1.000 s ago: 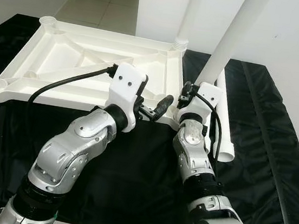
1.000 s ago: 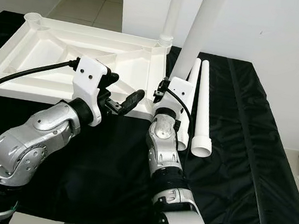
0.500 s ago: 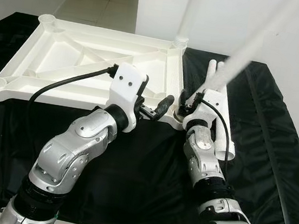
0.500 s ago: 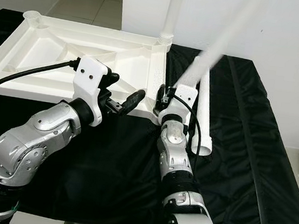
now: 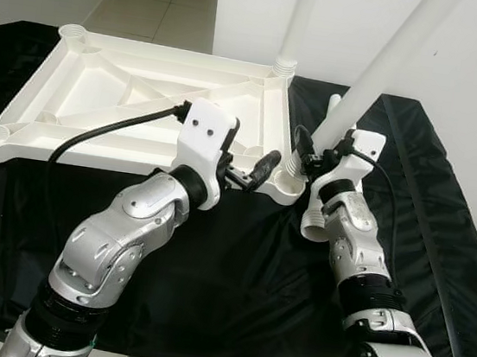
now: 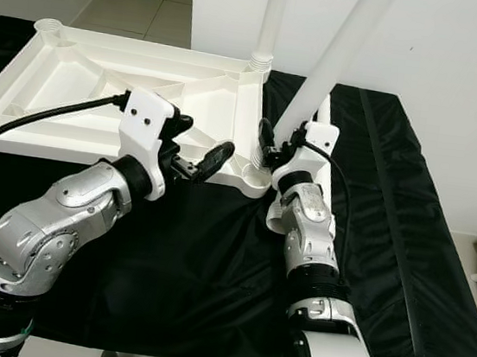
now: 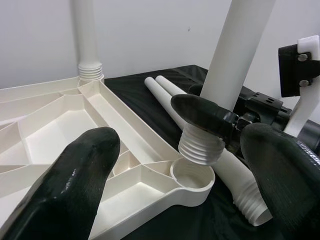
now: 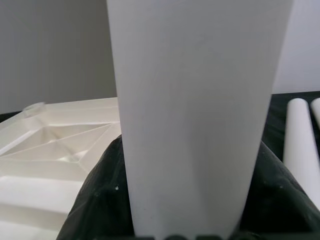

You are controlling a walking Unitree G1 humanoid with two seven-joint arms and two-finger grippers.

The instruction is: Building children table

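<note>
Tabletop (image 5: 100, 101) lies upside down on the black cloth (image 5: 208, 288). Left wrist view reveals the held leg's (image 7: 235, 60) threaded end just above the empty corner socket (image 7: 192, 175). Right gripper (image 5: 315, 160) clamps that leg; left gripper (image 5: 252, 173) hovers open beside it.

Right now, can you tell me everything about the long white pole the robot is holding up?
The white pole is a long, smooth, round tube that looks like plastic, with a ribbed screw end at the bottom. The right gripper has its jaws shut around it just above that end. It stands nearly upright, leaning a little, its top going out of view. Its ribbed end sits just above the round corner socket of the white tabletop, not yet pushed in.
</note>
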